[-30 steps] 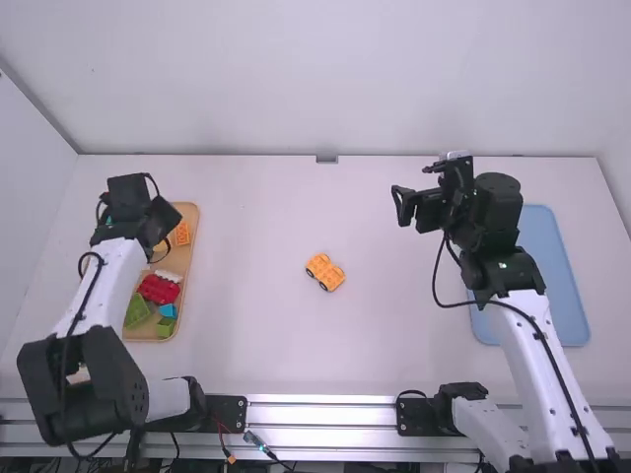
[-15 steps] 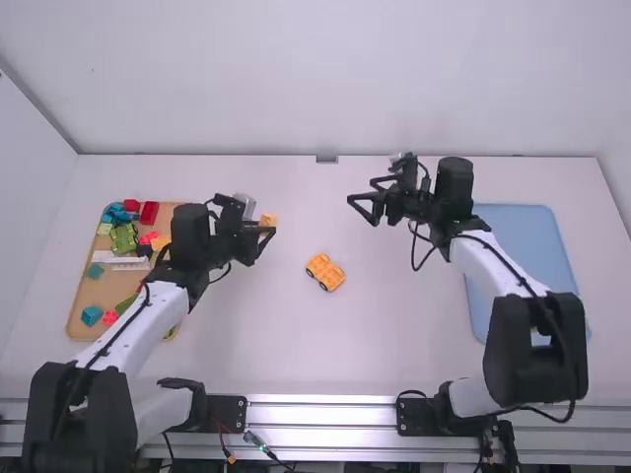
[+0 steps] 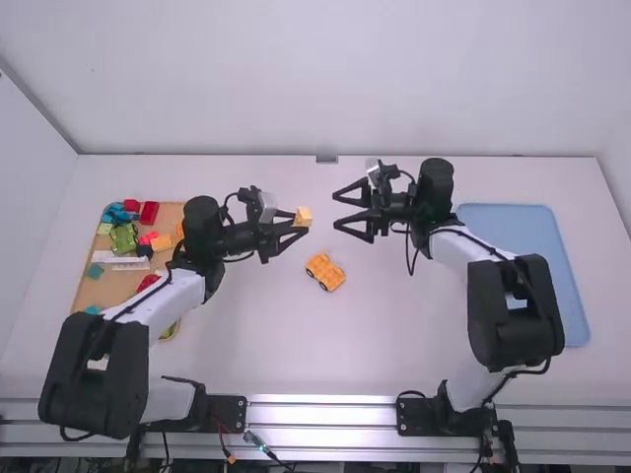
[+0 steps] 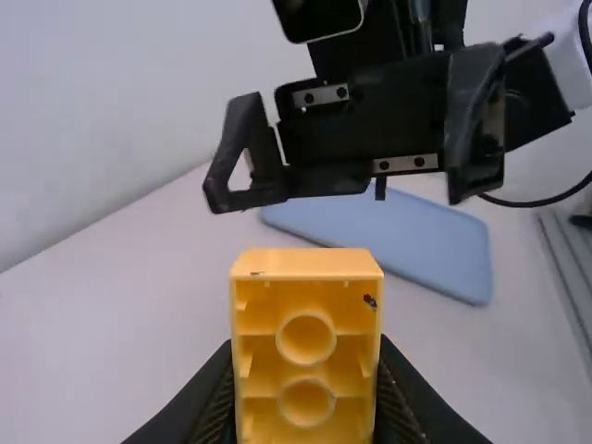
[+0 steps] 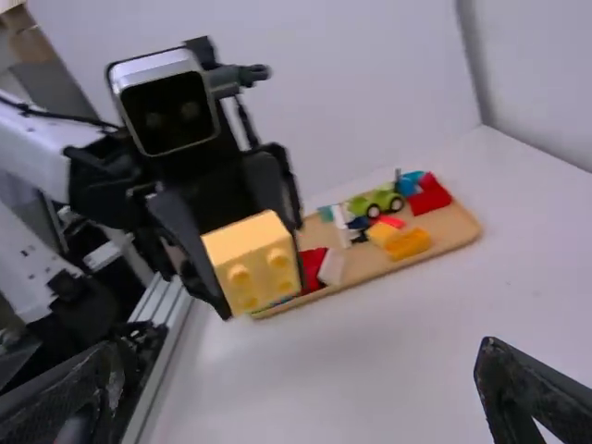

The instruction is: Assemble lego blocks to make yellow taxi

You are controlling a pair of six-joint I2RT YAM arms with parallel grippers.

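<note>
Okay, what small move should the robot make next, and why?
I'd probably ease the right jaws forward around the yellow block. They stand open and empty, pointing toward it, while the left jaws grip it in the air with its studs facing the right arm, which looks like a setup for a handover.

No readable text, labels (or numbers)

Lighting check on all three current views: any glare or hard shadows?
High view: fairly even light on the table, no hard shadows, bright streaks along the metal rail. Left wrist view: upper face of the yellow-orange block bright, hollow side darker. Right wrist view: block's upper face lighter than its studded face, no strong glare on it.
</note>
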